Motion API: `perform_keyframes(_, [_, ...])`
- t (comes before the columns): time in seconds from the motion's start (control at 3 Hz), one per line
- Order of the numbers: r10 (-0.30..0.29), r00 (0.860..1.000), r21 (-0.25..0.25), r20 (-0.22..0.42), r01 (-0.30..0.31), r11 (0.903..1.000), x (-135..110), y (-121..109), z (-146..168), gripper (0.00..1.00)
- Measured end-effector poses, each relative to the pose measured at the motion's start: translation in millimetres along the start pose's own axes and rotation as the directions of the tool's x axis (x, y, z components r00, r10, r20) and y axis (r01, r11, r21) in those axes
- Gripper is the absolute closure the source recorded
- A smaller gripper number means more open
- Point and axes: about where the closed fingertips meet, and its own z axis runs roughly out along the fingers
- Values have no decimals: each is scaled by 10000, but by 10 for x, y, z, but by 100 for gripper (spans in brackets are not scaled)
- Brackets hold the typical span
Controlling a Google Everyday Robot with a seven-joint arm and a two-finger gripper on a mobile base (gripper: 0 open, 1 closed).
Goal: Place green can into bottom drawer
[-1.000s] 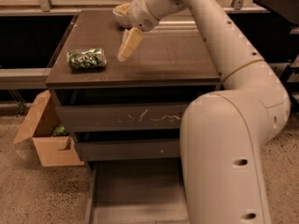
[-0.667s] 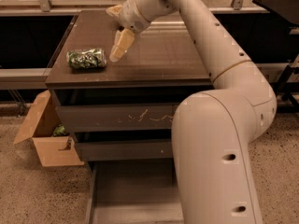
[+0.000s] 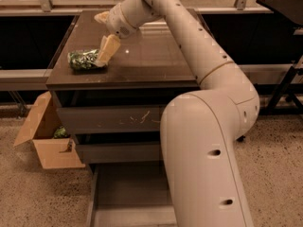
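The green can (image 3: 82,59) lies on its side near the front left of the dark cabinet top (image 3: 151,60). My gripper (image 3: 100,39) is over the cabinet top just right of the can and is open. Its lower cream finger (image 3: 108,50) reaches down to the can's right end, and the other finger (image 3: 101,17) sits farther back. The bottom drawer (image 3: 128,193) is pulled out at floor level and shows nothing inside; my arm hides its right part. The scratched top drawer (image 3: 113,119) and the middle drawer (image 3: 118,151) are shut.
An open cardboard box (image 3: 47,143) stands on the floor left of the cabinet with something green (image 3: 60,132) in it. My large arm (image 3: 203,141) fills the right foreground. A black stand (image 3: 284,4) is at the far right, with a railing behind the cabinet.
My gripper has moved left and down across the cabinet top, so its lower finger now meets the can's right end. The can and the drawers have not moved.
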Motion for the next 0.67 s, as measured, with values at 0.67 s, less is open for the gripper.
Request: perform_keyframes(0.67, [1117, 9936, -783, 140, -1103, 9908, -47, 144, 344, 0])
